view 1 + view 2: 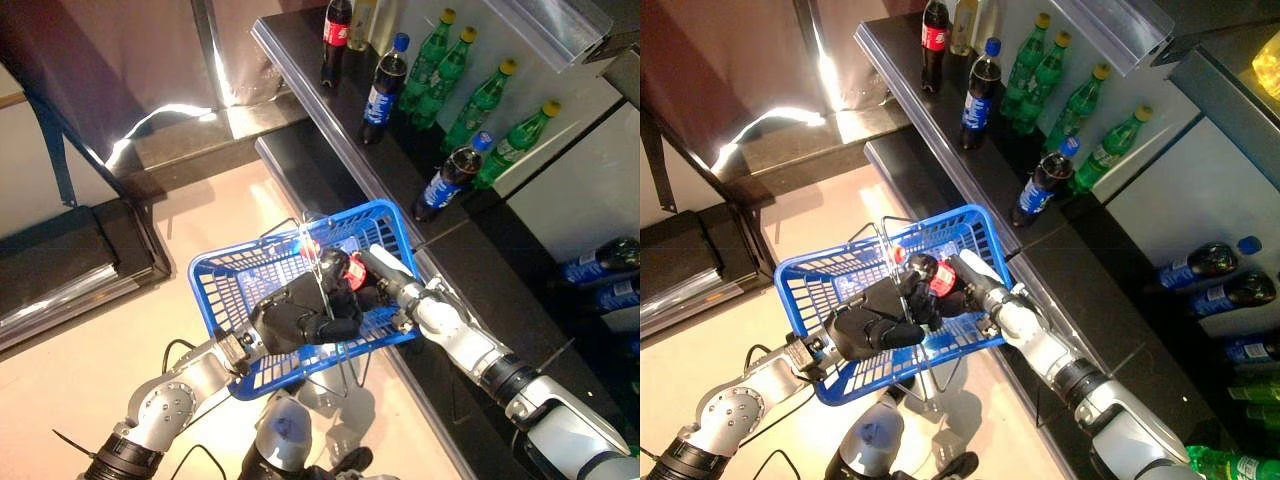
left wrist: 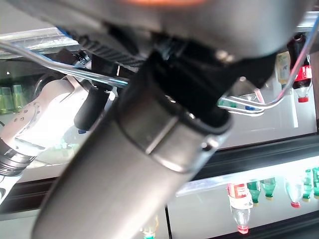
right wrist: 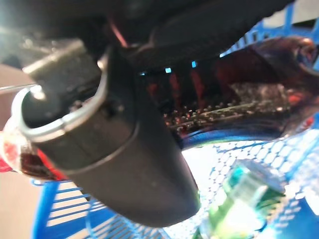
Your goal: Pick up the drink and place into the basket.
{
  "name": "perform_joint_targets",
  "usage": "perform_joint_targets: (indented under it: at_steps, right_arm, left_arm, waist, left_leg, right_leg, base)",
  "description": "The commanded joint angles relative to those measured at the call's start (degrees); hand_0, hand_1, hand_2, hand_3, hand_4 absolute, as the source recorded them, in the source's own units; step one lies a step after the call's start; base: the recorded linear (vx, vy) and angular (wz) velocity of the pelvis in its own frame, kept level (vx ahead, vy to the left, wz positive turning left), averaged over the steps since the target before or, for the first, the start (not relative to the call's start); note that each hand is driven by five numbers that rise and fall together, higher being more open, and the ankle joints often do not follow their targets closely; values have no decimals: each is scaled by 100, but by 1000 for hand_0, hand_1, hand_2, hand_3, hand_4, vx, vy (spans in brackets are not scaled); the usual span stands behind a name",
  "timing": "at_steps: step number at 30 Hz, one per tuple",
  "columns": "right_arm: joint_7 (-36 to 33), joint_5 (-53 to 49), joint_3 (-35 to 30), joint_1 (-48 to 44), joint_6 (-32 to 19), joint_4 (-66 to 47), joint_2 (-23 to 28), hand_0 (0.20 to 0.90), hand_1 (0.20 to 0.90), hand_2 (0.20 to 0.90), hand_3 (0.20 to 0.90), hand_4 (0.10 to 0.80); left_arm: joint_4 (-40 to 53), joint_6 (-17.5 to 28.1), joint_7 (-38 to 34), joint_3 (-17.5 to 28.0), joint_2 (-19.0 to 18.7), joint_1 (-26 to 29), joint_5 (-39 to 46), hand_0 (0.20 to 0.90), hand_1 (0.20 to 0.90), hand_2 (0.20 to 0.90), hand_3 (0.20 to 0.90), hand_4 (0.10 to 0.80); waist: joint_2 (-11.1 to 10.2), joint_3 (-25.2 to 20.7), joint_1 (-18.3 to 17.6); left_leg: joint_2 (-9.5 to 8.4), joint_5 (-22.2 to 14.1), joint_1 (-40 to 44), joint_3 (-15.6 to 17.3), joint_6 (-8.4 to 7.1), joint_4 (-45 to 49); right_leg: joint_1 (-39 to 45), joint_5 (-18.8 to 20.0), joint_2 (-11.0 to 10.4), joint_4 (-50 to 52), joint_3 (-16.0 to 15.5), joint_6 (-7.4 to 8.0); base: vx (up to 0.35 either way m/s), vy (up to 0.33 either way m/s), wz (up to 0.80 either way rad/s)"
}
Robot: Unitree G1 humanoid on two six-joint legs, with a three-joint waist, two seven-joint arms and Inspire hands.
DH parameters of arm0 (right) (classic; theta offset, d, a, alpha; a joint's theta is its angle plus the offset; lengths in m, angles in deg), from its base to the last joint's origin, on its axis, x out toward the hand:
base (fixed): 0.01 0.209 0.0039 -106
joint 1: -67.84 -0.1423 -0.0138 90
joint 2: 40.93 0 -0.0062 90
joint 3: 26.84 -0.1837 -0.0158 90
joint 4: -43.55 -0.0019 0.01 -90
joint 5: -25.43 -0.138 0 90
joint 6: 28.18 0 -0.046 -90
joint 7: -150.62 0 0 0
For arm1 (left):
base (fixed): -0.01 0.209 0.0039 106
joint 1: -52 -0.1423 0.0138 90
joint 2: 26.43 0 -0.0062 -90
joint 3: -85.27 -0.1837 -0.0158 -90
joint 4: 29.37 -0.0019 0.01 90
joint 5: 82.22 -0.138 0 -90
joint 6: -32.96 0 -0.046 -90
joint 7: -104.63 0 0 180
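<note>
A long dark shelf (image 1: 330, 120) is seen running from the top centre down toward the lower right of the head views, with green and dark bottles (image 1: 455, 170) stood along it. Below it, in the middle of the frame, a blue basket (image 1: 225, 275) is held up by its wire handle (image 1: 312, 250), round which the left hand (image 1: 295, 318) is curled. The right hand (image 1: 965, 280) is reached in over the basket's right rim and is closed round the drink (image 1: 940, 277), a dark cola bottle with a red label, which is held lying roughly level above the basket's inside rather than resting on its floor. In the right wrist view the bottle (image 3: 234, 107) is seen against the blue mesh, with a green bottle (image 3: 239, 199) lower down, apparently already in the basket. The placing step is judged to be in hand: the next move calls for the bottle to be lowered clear of the handle and then released. The bottle's cap end is seen just past the left hand, and the basket's floor is partly covered in the head views.
</note>
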Motion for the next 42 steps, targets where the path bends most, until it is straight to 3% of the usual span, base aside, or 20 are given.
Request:
perform_joint_targets:
  at_steps: [1, 12, 42]
  right_arm:
    - [-346, 502, 475, -576, -297, -68, -34, 300, 300, 300, 200, 100]
    - [-271, 1614, 815, -901, 122, 103, -108, 300, 300, 300, 200, 100]
    - [392, 2185, 1259, -1171, 163, 652, -665, 300, 300, 300, 200, 100]
  left_arm:
    - [1513, 510, 1406, -452, 770, 478, 627, 300, 300, 300, 200, 100]
    - [1474, 407, 1524, -474, 799, 513, 607, 300, 300, 300, 200, 100]
    - [1725, 317, 1981, -725, 794, 715, 372, 300, 300, 300, 200, 100]
  waist:
    - [80, -1855, -7]
    - [46, -1889, 62]
    - [47, -1965, 207]
  left_leg:
    - [-63, -418, 176, -67, -19, -51]
    - [-12, -542, 224, -99, -68, -51]
    - [-59, -507, 186, -242, -52, -51]
  right_leg:
    - [36, -50, 161, 153, -151, -50]
    - [100, -179, 241, 137, -72, -50]
    - [109, -172, 243, 139, -147, -66]
  base:
    - [3, -8, 5]
    - [19, -20, 3]
    - [0, 0, 0]
